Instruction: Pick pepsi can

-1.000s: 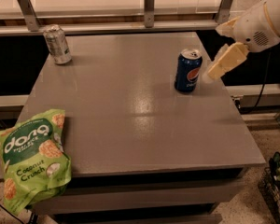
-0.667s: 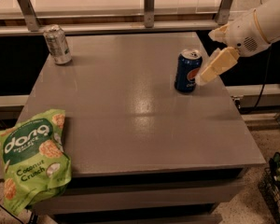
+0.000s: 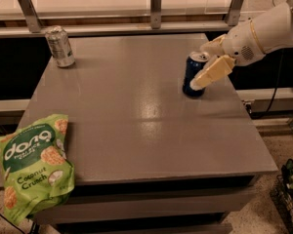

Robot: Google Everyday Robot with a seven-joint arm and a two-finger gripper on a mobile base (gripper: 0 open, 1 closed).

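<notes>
The pepsi can (image 3: 190, 71) is dark blue with a silver top and stands upright on the right side of the grey table (image 3: 132, 116). My gripper (image 3: 200, 65) reaches in from the right on a white arm. It is open, with the can between its two cream fingers. One finger (image 3: 211, 72) lies across the can's front right side, and the other sits behind the can's top. The can's logo is hidden.
A silver-grey can (image 3: 60, 46) stands at the table's far left corner. A green Dang coconut crunch bag (image 3: 33, 164) hangs over the near left corner. A railing with metal posts (image 3: 156, 6) runs behind the table. A basket (image 3: 288, 194) sits on the floor at right.
My gripper has moved left from beside the can until its fingers stand on either side of it. The can has not moved.
</notes>
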